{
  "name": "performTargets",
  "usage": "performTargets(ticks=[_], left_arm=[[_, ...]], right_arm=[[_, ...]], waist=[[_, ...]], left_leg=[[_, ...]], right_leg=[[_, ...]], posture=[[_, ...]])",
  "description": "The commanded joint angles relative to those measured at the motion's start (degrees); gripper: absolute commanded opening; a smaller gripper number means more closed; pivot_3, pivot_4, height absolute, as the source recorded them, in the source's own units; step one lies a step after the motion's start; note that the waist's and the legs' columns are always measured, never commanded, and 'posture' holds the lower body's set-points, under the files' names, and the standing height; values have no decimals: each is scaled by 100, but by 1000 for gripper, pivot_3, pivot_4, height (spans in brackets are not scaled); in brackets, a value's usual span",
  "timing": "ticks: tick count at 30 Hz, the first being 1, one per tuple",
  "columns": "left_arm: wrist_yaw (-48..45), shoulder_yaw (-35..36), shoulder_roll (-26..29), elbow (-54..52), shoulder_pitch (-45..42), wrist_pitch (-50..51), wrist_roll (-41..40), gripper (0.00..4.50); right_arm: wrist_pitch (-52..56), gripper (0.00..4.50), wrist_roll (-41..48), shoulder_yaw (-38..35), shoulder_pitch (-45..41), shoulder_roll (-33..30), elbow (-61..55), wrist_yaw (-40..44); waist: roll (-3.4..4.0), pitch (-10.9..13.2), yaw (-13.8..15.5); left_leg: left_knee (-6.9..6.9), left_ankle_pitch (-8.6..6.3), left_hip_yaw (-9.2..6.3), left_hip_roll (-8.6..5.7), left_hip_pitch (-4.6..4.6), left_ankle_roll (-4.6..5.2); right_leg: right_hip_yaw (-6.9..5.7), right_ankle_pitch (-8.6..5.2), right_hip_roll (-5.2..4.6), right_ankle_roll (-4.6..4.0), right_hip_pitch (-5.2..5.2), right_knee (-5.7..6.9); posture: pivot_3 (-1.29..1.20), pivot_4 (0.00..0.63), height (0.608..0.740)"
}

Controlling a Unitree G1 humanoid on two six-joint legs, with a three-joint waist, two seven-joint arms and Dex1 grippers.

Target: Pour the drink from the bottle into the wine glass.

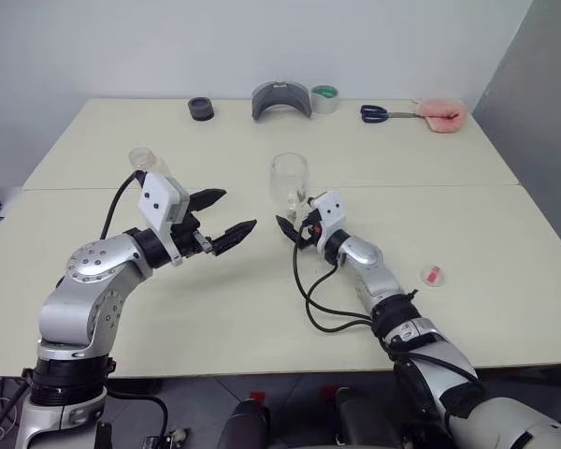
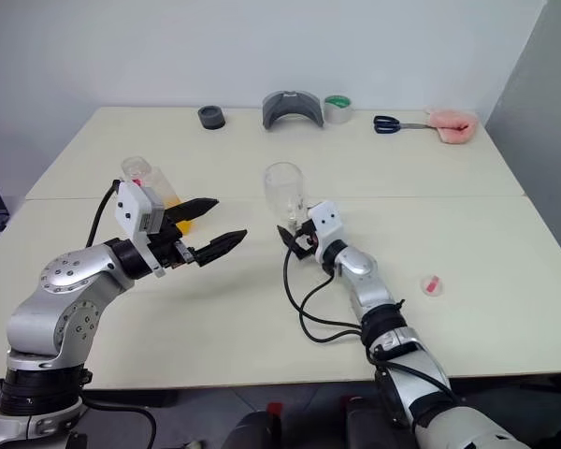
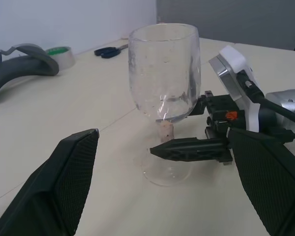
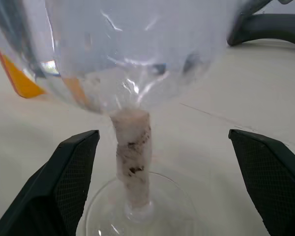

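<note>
Right gripper: nearest the head camera with its arm, low on the table at about 6 o'clock from the wine glass; jaws spread wide, one finger either side of the stem, gripping nothing. Through the right wrist camera the fingers stand clear of the stem on both sides.
Wine glass: upright on its round foot near the middle of the table; bowl looks empty, and the stem looks whitish and smudged.
Left gripper: raised above the table at about 9 o'clock from the wine glass, pointing toward it; jaws fully apart, holding nothing.
Bottle: stands on the table just behind the left gripper, at about 9 o'clock from the wine glass and well apart from it; partly hidden by the wrist.
Drink: orange liquid showing low in the bottle.
Table: pale cream, with a seam running across it just behind the wine glass.
Small red-and-white piece: lies flat at about 4 o'clock from the wine glass, beside the right arm; too small to identify.
Far edge, 11 to 1 o'clock: a dark round object, a grey curved object, a tape roll touching or just beside it, blue-handled scissors, and a pink object.
</note>
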Motion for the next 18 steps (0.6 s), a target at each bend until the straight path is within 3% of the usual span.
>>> performTargets(ticks=[1,11,18], left_arm=[[24,128,-26,-163,-18,-127,-82,4500],[-86,124,-69,64,108,-346,-35,4500],[508,144,-399,372,658,-935,509,4500]], right_arm=[[129,4480,-27,43,146,-97,-500,76],[793,4480,-105,242,1005,-626,-1820,259],[1663,4480,202,606,2326,-1425,-4213,1146]], waist=[[0,0,0],[0,0,8],[2,1,29]], left_leg=[[0,0,0,1,0,0],[0,0,5,0,-1,0],[0,0,-3,0,-4,1]], right_leg=[[0,0,0,0,0,0],[-1,0,0,0,1,-1],[0,-1,-3,1,2,-7]], posture=[[0,150,740],[0,150,740],[0,150,740]])
